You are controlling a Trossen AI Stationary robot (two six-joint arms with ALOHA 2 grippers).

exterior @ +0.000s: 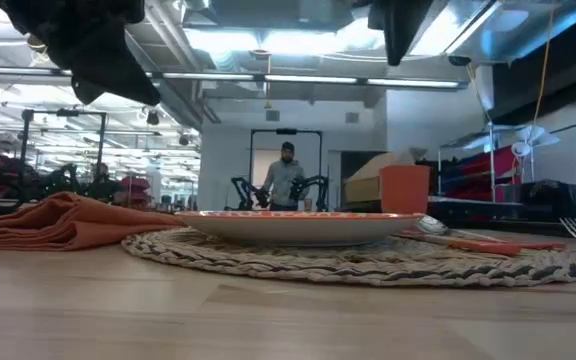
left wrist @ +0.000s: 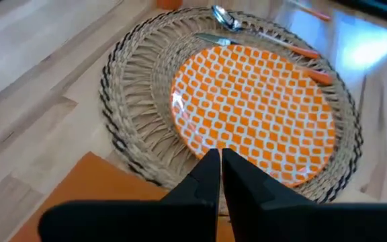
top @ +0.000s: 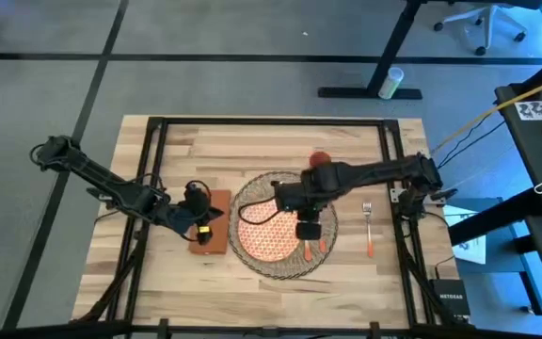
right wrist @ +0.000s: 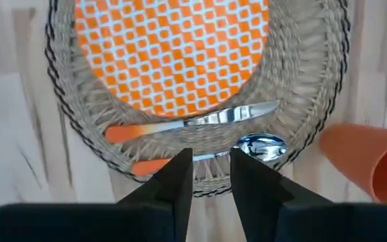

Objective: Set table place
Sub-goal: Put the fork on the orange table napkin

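— Where's the right gripper (right wrist: 211,176)?

— Centre of the high view, above the placemat (top: 252,262)'s right rim; fingers a narrow gap apart, holding nothing. Spoon (right wrist: 247,149) and knife (right wrist: 193,122) lie just beyond the tips, the plate (top: 263,229) past them.

— The rest?

— Cup (top: 320,160) above the mat, fork (top: 368,229) off right on the table (top: 205,141).

— Left gripper (left wrist: 220,168)?

— Centre-left, over the napkin (top: 213,226), fingers nearly shut, empty.

Your orange-checked plate (top: 263,229) sat left of centre on the woven placemat (top: 249,259); knife (right wrist: 187,123) and spoon (right wrist: 210,153) lay at three o'clock, napkin (top: 211,233) at nine.
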